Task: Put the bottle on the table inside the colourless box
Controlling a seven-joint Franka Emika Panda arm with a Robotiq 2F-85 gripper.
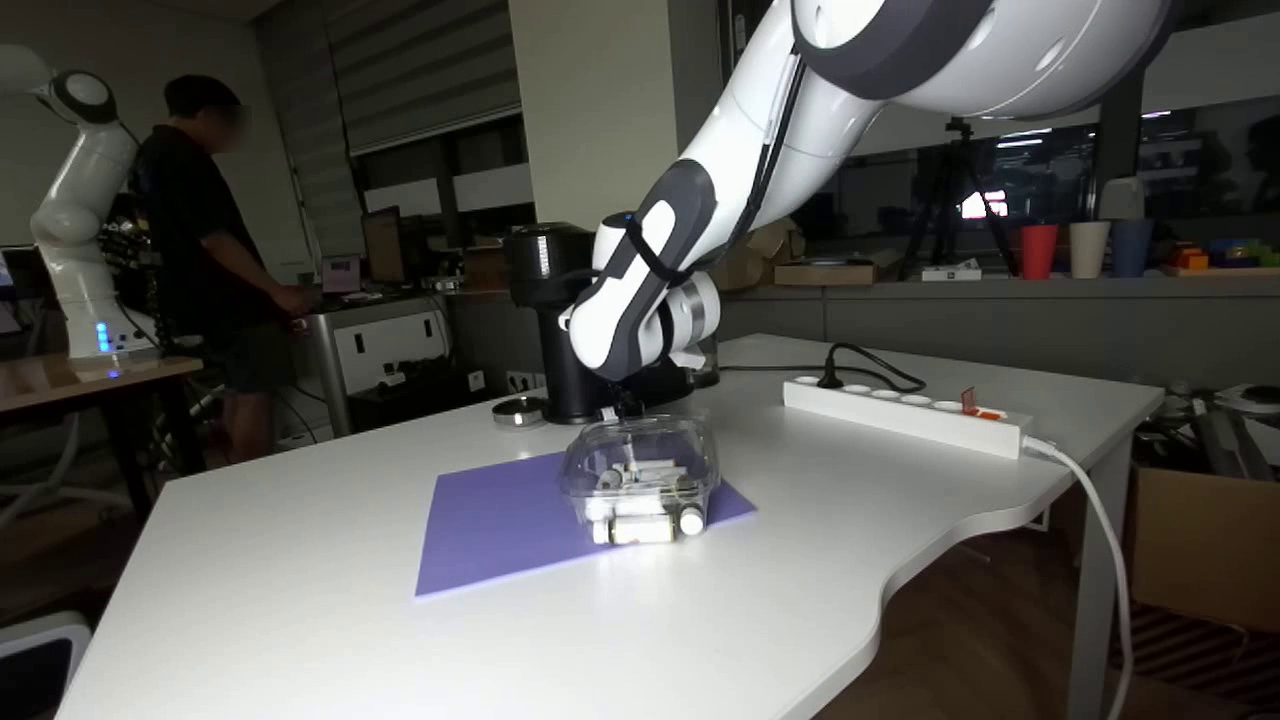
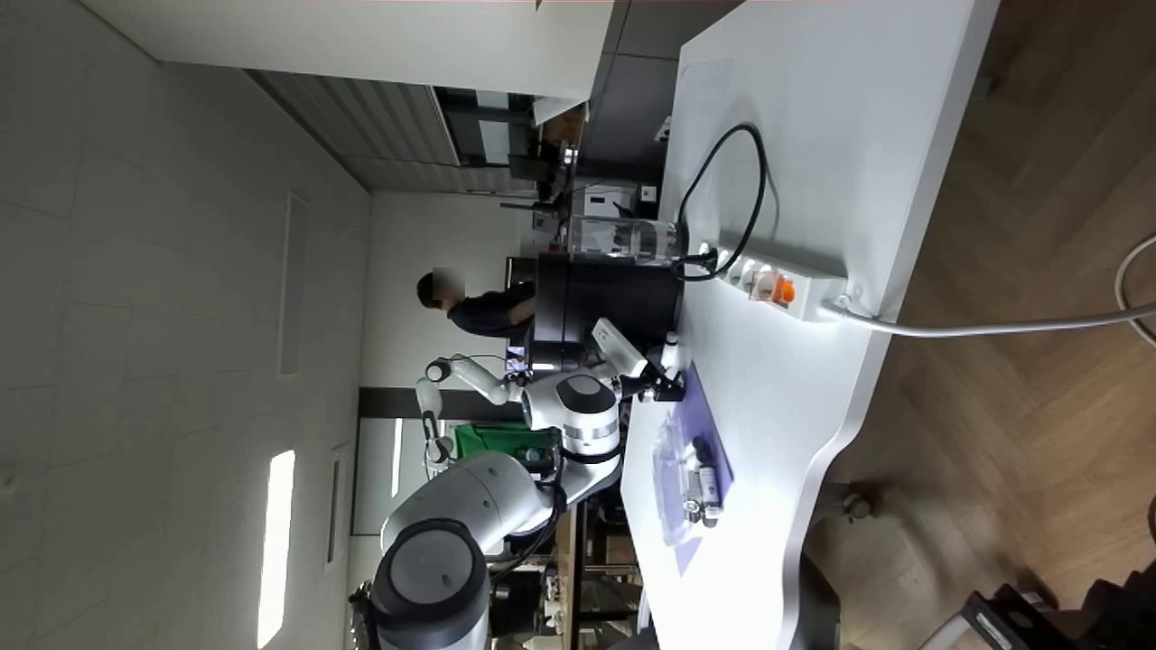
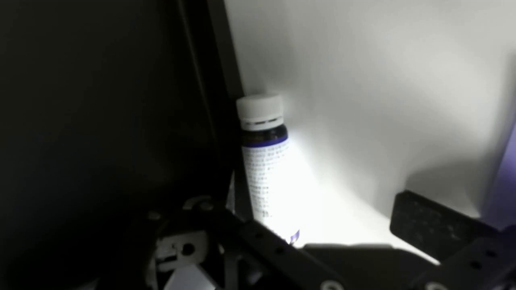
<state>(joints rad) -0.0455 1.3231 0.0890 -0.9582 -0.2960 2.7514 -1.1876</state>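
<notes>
A small bottle [image 3: 264, 173] with a white cap and white label lies on its side on the white table [image 3: 375, 60], close along the black appliance. In an exterior view the bottle [image 2: 670, 350] shows beside my gripper [image 2: 664, 388]. In the wrist view my gripper [image 3: 330, 213] is open, its right finger well apart from the bottle. The left finger is hard to make out against the dark appliance; the bottle's lower end is partly hidden. The colourless box [image 1: 640, 440] stands with several bottles inside; it also shows in an exterior view [image 2: 668, 474].
The black appliance [image 1: 560, 330] stands right behind the gripper; it fills the left of the wrist view [image 3: 121, 100]. A purple mat [image 1: 500, 520] lies under the box. A white power strip [image 1: 900, 415] with cables and a round metal-looking container [image 1: 519, 412] are on the table.
</notes>
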